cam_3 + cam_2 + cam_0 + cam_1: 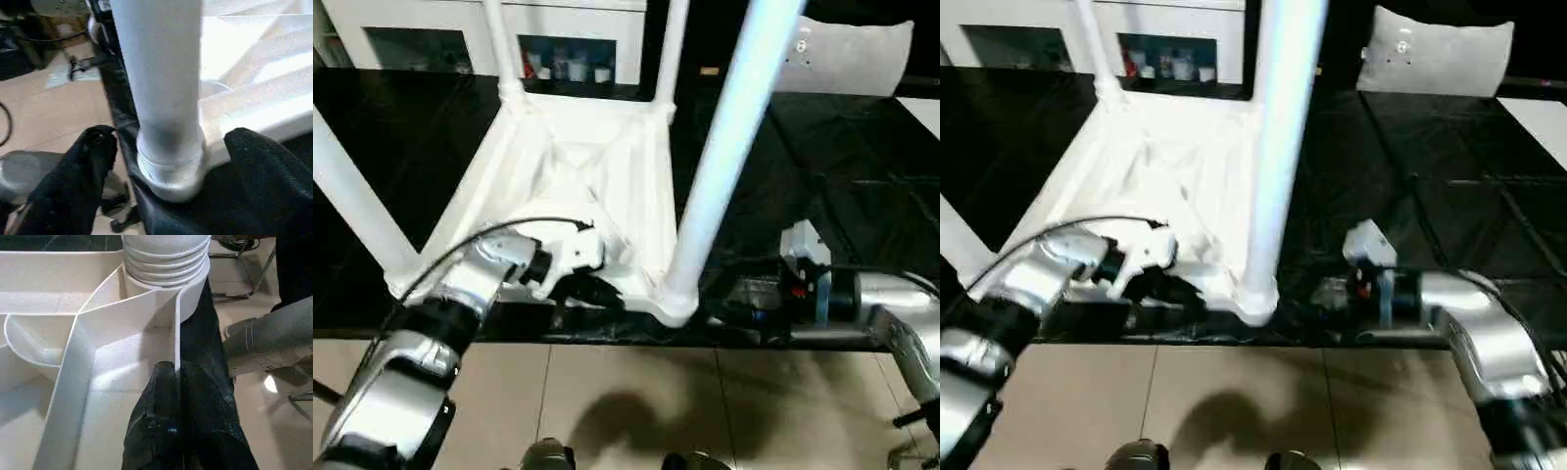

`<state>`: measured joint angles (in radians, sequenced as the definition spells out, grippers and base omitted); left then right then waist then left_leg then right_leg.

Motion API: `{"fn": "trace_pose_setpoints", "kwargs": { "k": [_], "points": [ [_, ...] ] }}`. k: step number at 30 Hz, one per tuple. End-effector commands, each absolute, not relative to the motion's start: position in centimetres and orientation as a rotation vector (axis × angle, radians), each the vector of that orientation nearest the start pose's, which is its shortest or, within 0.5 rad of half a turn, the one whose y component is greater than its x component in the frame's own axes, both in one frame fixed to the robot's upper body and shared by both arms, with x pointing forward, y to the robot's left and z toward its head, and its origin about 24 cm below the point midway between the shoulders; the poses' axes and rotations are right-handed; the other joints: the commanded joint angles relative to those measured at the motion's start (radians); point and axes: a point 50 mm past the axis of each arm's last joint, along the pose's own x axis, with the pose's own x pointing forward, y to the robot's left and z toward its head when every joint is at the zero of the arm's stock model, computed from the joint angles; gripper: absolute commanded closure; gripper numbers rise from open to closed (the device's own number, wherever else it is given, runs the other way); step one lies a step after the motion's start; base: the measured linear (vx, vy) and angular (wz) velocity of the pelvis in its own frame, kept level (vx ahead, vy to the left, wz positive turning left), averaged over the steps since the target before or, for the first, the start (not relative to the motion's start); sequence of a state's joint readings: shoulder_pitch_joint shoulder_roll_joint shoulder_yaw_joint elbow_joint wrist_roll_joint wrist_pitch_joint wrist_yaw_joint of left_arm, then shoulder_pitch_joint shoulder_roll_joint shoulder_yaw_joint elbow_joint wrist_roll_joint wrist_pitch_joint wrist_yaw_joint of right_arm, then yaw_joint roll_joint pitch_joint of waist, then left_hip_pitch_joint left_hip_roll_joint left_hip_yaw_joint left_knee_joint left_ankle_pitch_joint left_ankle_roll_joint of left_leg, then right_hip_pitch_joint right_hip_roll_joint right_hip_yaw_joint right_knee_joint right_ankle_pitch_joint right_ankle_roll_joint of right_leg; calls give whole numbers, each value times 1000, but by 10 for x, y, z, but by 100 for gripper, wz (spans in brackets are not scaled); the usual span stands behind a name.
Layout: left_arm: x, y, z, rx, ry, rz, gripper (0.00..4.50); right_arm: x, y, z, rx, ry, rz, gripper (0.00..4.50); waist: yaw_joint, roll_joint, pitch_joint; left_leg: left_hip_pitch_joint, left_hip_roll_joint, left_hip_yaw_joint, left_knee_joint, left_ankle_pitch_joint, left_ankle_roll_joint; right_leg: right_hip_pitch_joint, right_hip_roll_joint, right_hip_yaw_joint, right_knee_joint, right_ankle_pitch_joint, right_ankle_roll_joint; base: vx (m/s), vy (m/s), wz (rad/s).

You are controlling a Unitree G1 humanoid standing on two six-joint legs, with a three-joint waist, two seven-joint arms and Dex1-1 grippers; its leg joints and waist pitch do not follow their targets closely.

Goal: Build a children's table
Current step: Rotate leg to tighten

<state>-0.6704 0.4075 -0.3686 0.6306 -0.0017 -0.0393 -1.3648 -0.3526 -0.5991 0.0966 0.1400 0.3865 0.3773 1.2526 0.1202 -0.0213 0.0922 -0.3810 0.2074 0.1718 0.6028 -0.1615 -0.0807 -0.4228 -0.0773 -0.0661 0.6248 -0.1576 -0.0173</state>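
The white tabletop lies upside down on the black work table, ribs facing up. Four white legs stand in its corner sockets: near right, near left, far left, far right. My left gripper is at the near rim beside the near right socket; its black fingers are shut on the thin rim wall. My right gripper stands open around the base of the near right leg, one finger on either side, with a gap to each.
The tabletop's near corner sits at the work table's front edge, with tiled floor below. A white cushion-like object lies at the back right. White cabinets with shelves stand behind the table.
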Motion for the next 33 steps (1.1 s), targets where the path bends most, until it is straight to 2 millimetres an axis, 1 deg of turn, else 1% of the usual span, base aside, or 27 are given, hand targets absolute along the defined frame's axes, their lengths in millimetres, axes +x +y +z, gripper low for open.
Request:
{"fn": "trace_pose_setpoints", "kwargs": {
  "k": [1,3,4,5,6,7,8,9,10,12,16,17,18,19,20,21,23,24,25,26,27,28,29,30,31,32,33],
  "points": [
    [312,115,65,510,382,-1577,450,283,-190,94,-96,325,1297,85,3,-15,-92,15,23,1,-62,-208,46,61,-67,39,-79,-321,-202,0,0,0],
    [312,114,65,509,384,-1572,450,285,-190,93,-99,326,1299,95,1,-16,-88,16,20,2,-64,-224,42,60,-65,38,-87,-361,-188,0,0,0],
    [311,114,65,516,385,-1572,450,288,-188,93,-86,327,1315,110,2,-16,-89,17,20,1,-64,-228,38,62,-67,38,-87,-378,-177,0,0,0],
    [311,114,65,517,385,-1572,450,289,-187,94,-76,328,1327,129,2,-16,-90,15,19,0,-66,-220,37,63,-64,38,-86,-370,-174,0,0,0],
    [311,113,65,519,387,-1572,450,289,-185,94,-64,330,1345,129,2,-16,-91,16,19,0,-65,-224,38,62,-64,38,-86,-367,-176,0,0,0],
    [310,113,65,519,390,-1570,450,290,-185,94,-59,331,1356,136,2,-17,-90,14,18,-1,-65,-222,37,65,-65,38,-86,-367,-173,0,0,0],
    [310,113,65,519,390,-1570,450,290,-185,94,-59,331,1356,149,2,-16,-91,17,20,-1,-65,-222,36,63,-65,39,-85,-364,-175,0,0,0],
    [310,114,65,524,395,-1566,450,291,-184,93,-57,332,1366,162,3,-12,-91,16,20,-1,-65,-215,38,63,-64,40,-84,-350,-178,0,0,0],
    [310,114,65,528,399,-1560,450,292,-183,92,-59,334,1371,162,3,-13,-93,16,20,0,-65,-208,40,63,-63,40,-82,-328,-186,0,0,0],
    [310,114,65,532,403,-1555,450,294,-181,90,-62,335,1375,183,3,-13,-93,17,19,1,-64,-207,41,63,-63,39,-81,-316,-194,0,0,0],
    [310,114,65,541,408,-1551,450,298,-176,84,-72,339,1378,221,1,-12,-92,18,18,1,-65,-221,37,62,-63,38,-85,-344,-189,0,0,0],
    [310,114,65,542,408,-1551,450,298,-176,84,-74,339,1379,225,4,-1,-89,17,19,-1,-66,-224,35,61,-64,39,-84,-343,-190,0,0,0],
    [311,113,65,542,408,-1550,450,298,-174,83,-79,338,1380,232,2,-9,-90,16,18,0,-67,-228,33,62,-62,39,-85,-339,-186,0,0,0],
    [311,113,65,542,408,-1550,450,298,-174,82,-80,338,1380,232,3,-9,-89,17,18,-1,-67,-229,33,63,-61,38,-85,-341,-185,0,0,0],
    [311,112,65,541,408,-1549,450,299,-173,82,-84,335,1379,246,2,-4,-88,18,18,-1,-68,-241,31,61,-61,39,-88,-348,-184,0,0,0],
    [310,112,65,539,408,-1549,450,299,-172,81,-92,330,1375,248,1,-5,-87,18,18,-1,-69,-246,30,61,-61,38,-88,-354,-184,0,0,0],
    [310,111,64,522,413,-1538,450,299,-170,79,-87,327,1377,250,-2,8,-84,21,17,-4,-71,-275,22,59,-60,37,-90,-374,-186,0,0,0],
    [310,110,64,516,415,-1534,450,299,-169,78,-84,326,1380,252,-4,2,-84,22,17,-4,-71,-290,20,60,-59,37,-92,-382,-187,0,0,0],
    [310,110,64,503,420,-1517,450,297,-169,78,-72,326,1381,254,-4,9,-81,23,17,-5,-73,-299,18,59,-59,37,-93,-389,-187,0,0,0],
    [311,109,64,495,424,-1504,450,296,-168,78,-62,326,1382,254,-6,5,-80,24,17,-4,-73,-305,19,60,-58,37,-95,-395,-186,0,0,0],
    [311,109,63,493,424,-1501,450,296,-168,78,-60,326,1382,254,-6,6,-80,27,17,-5,-74,-312,19,59,-59,37,-96,-407,-186,0,0,0],
    [313,106,64,451,429,-1462,450,293,-165,77,-20,323,1349,254,-6,5,-77,26,17,-6,-76,-314,19,60,-57,37,-97,-415,-182,0,0,0],
    [313,106,64,451,429,-1462,450,293,-165,77,-20,323,1349,254,-6,5,-77,28,17,-6,-76,-320,19,60,-59,37,-99,-426,-179,0,0,0],
    [314,104,65,433,430,-1443,450,292,-163,77,-5,323,1331,254,-9,3,-77,25,16,-8,-77,-319,18,63,-58,36,-98,-431,-175,0,0,0],
    [317,101,66,409,432,-1410,450,293,-160,76,5,328,1281,254,-11,0,-72,28,15,-6,-78,-322,17,56,-57,37,-103,-443,-169,0,0,0],
    [319,97,67,390,426,-1379,450,296,-157,75,16,329,1213,254,-13,2,-71,28,14,-8,-78,-323,17,57,-57,36,-103,-455,-164,0,0,0],
    [324,90,70,353,420,-1319,450,302,-150,74,46,327,1090,254,-18,1,-68,24,12,-7,-80,-317,12,59,-54,37,-103,-459,-159,0,0,0]
  ]
}}
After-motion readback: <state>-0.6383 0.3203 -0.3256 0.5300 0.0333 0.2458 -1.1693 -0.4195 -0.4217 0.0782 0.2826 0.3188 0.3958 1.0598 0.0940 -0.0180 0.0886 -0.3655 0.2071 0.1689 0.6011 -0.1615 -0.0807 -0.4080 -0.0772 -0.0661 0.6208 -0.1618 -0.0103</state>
